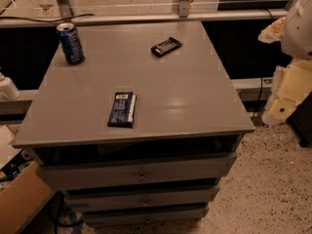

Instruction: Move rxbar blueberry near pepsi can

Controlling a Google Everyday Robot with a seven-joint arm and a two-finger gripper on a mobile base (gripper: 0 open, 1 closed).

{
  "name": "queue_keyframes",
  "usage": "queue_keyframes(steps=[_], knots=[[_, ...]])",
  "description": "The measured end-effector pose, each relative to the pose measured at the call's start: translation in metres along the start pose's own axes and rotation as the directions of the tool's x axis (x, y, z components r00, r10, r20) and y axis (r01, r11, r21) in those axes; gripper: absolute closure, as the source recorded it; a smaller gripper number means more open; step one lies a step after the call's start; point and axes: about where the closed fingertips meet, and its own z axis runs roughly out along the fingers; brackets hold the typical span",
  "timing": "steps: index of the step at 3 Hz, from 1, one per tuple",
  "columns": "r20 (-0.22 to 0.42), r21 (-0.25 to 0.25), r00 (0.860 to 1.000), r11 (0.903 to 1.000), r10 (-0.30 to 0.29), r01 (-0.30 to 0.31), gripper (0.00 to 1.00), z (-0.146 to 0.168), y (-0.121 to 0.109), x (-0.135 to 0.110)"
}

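The rxbar blueberry, a flat dark navy wrapper with a small white label at its far end, lies near the front of the grey table top, left of centre. The pepsi can stands upright at the table's far left corner, well apart from the bar. My gripper hangs at the end of the cream arm off the table's right side, away from both and holding nothing that shows.
A black bar wrapper lies at the far middle of the table. Drawers sit below the top. A cardboard box is on the floor at the left. A white bottle stands beside the table's left edge.
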Motion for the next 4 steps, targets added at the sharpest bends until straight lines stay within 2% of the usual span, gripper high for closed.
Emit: queue_keyframes(steps=[1, 2, 3, 4], knots=[[0.099, -0.034, 0.994, 0.9978, -0.053, 0.057, 0.0, 0.015, 0.002, -0.031], [0.19, -0.072, 0.975, 0.9889, -0.115, 0.131, 0.0, 0.046, 0.014, -0.071], [0.255, -0.114, 0.957, 0.9783, -0.139, 0.173, 0.0, 0.08, 0.034, -0.105], [0.256, -0.114, 0.956, 0.9782, -0.14, 0.174, 0.0, 0.08, 0.034, -0.106]])
